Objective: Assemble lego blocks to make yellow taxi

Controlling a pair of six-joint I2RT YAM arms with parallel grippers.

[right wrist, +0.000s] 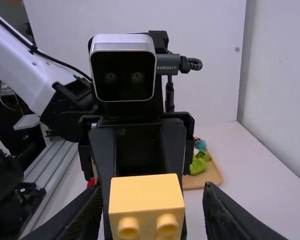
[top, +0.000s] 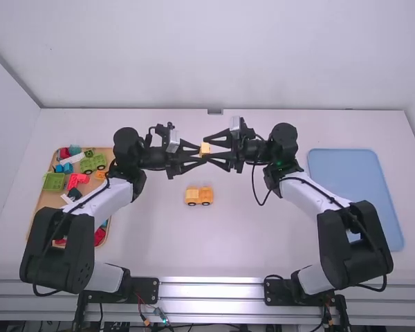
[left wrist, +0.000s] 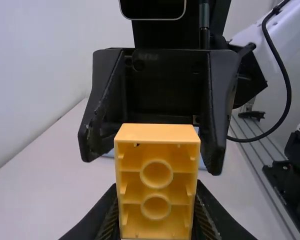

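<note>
Above the middle of the table, in the high view, my left gripper (top: 200, 153) is shut on a yellow block (top: 205, 148). Facing it, my right gripper (top: 214, 147) is open, its fingers around the block's far end. The left wrist view has the block's hollow underside (left wrist: 156, 182) between the pads of my left gripper (left wrist: 156, 202). In the right wrist view the block (right wrist: 146, 197) stands between the spread fingers of my right gripper (right wrist: 153, 191), with gaps at both sides; two studs show. A yellow-orange vehicle-like assembly (top: 198, 196) rests on the table below the grippers.
At the left, partly under the left arm, a wooden tray (top: 50, 200) holds several red, green, blue and white blocks. A blue mat (top: 356, 173) lies at the right, partly behind the right arm. The white table (top: 263, 242) extends between the arms.
</note>
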